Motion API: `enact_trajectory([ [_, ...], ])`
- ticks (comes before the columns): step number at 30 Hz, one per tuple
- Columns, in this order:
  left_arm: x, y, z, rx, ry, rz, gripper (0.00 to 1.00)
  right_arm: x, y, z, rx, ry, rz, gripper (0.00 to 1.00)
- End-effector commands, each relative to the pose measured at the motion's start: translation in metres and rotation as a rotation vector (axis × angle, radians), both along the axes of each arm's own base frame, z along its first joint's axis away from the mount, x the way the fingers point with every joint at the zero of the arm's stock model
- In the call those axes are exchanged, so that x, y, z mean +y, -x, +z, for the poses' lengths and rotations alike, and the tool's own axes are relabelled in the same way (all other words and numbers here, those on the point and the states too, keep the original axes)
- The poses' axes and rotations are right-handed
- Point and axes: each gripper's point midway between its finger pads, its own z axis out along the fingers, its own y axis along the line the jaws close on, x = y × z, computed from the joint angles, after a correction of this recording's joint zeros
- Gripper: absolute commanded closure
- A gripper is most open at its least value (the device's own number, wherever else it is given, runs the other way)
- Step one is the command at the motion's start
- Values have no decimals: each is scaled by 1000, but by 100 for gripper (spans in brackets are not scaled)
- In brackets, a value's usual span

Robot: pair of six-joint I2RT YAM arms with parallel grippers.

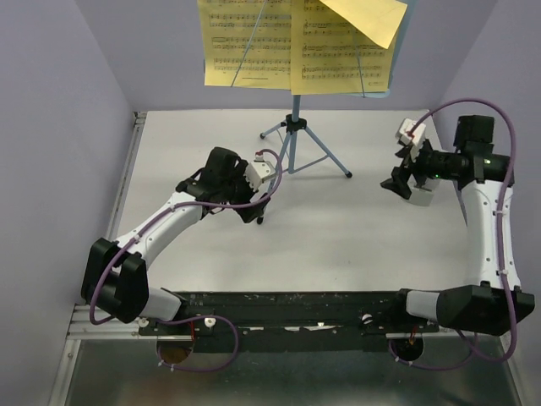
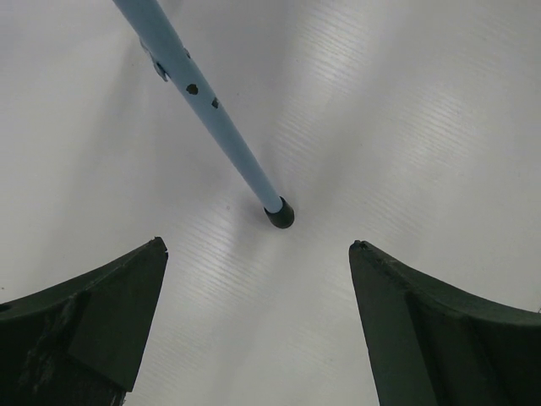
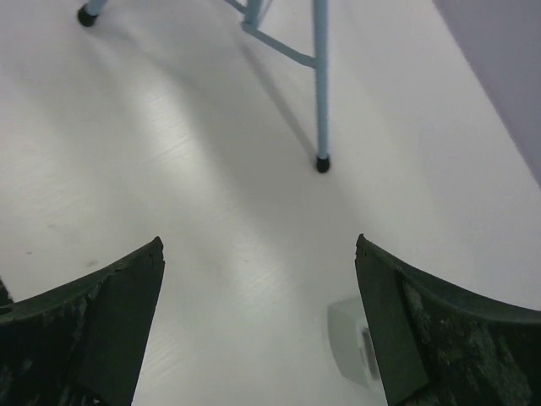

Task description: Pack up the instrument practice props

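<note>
While the light-blue metal music stand on thin tripod legs [image 1: 293, 139] is standing at upper centre of the top view, holding yellow sheet-music pages [image 1: 287, 42], the left gripper [image 2: 258, 254] is hovering wide open near one black-tipped leg. The right gripper [image 3: 258, 249] is gaping equally wide above the white table [image 1: 338, 245], with a small whitish translucent plastic piece [image 3: 351, 342] lying on the tabletop well below it.

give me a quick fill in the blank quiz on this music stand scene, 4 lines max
1. The pages on the music stand are ____ in colour.
2. The left pincer is ____, with nothing between its fingers.
3. The foot at the tip of the blue leg ahead of it is ____.
4. The small whitish plastic piece shows in the ____ wrist view.

Missing words: yellow, open, black, right.
</note>
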Motion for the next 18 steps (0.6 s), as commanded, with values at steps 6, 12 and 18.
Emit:
enact_trajectory([
  [6,-11,-16,31,-124,74,4,1,57,12,-60,170,8,158,0],
  [12,-14,-49,47,-59,222,281,1,83,-40,-60,306,-313,17,0],
  [18,-39,-64,58,-79,278,171,24,89,-84,-69,142,-259,95,12],
])
